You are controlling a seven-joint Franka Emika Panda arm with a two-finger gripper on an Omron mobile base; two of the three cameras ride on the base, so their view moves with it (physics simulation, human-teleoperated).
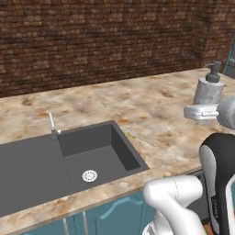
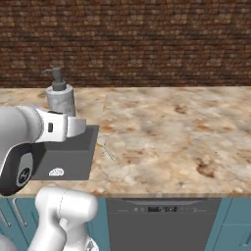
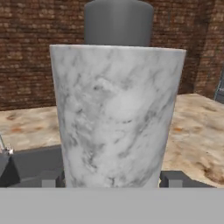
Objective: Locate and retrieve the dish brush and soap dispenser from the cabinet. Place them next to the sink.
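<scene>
My gripper (image 1: 202, 113) is shut on the soap dispenser (image 1: 209, 90), a marbled grey-white bottle with a dark pump top. It holds the bottle upright in the air above the counter, right of the sink (image 1: 132, 156). From the right base view, the soap dispenser (image 2: 62, 99) and gripper (image 2: 73, 126) hang over the sink's (image 2: 73, 152) right end. Up close, the soap dispenser (image 3: 117, 113) stands between both fingertips (image 3: 172, 179). The dish brush (image 1: 137, 138), thin with a yellowish end, lies flat on the counter just right of the sink; it is the same dish brush (image 2: 106, 149) in the right base view.
A small chrome tap (image 1: 53, 125) stands behind the basins and a round drain (image 1: 89, 175) sits in the right basin. A brick wall (image 1: 101, 41) backs the marble counter (image 2: 176, 132). A teal edge (image 1: 228, 59) shows at the far right. A dishwasher front (image 2: 162, 220) sits below.
</scene>
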